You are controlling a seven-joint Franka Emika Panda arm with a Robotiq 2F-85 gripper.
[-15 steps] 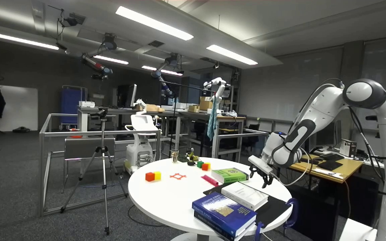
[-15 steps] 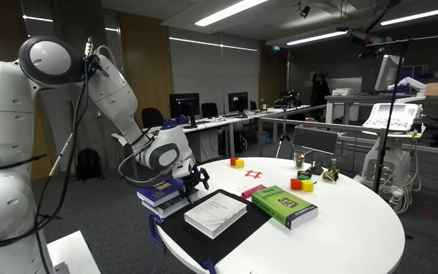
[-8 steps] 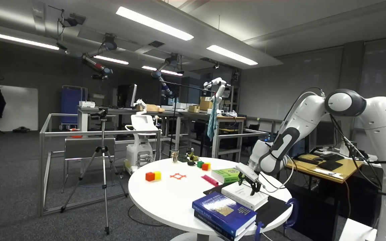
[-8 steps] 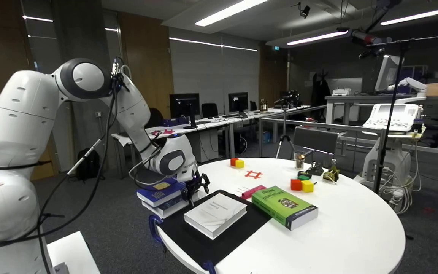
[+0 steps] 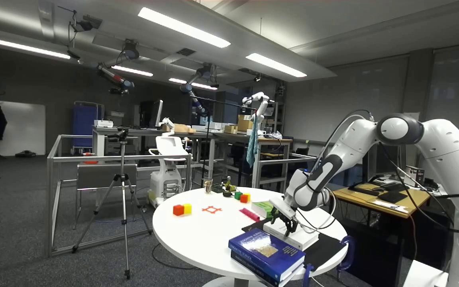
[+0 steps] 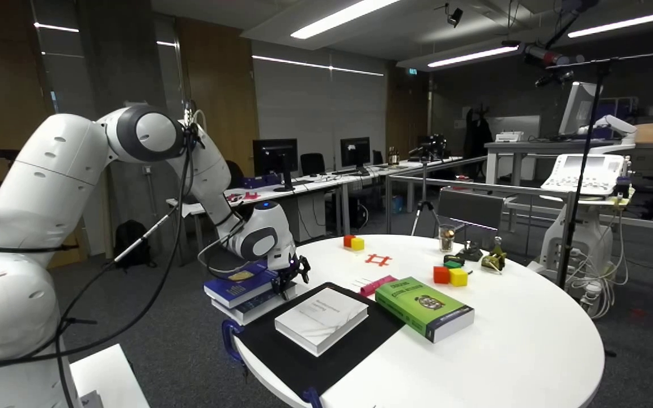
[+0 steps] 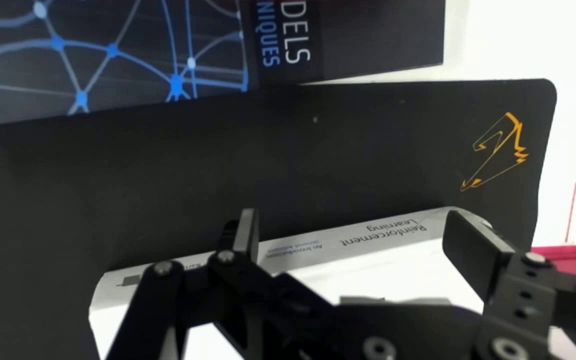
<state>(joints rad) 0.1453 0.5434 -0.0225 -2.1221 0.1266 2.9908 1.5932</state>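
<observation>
My gripper (image 5: 282,226) stands open with nothing held, low by the white book (image 6: 321,317) titled Reinforcement Learning. In the wrist view the white book's spine (image 7: 348,246) crosses between the two spread fingers; whether they touch it I cannot tell. That book lies flat on a black mat (image 6: 355,341). Beside it, past a strip of bare mat, sits a stack of two books with a blue book (image 5: 265,251) on top. Part of the lower, dark book (image 7: 118,55) fills the top left of the wrist view. A green book (image 6: 425,309) lies across from the stack.
A pink roll (image 6: 377,285) lies near the green book. Red and yellow cubes (image 6: 449,276), a red frame (image 6: 378,259) and a glass (image 6: 446,239) stand farther off. Blue clamps (image 5: 348,252) grip the round table's edge by the mat.
The arm has reached forward with its elbow lowered. My gripper has moved over the table and down to just above the white book. The jaws stayed open; the books stayed put.
</observation>
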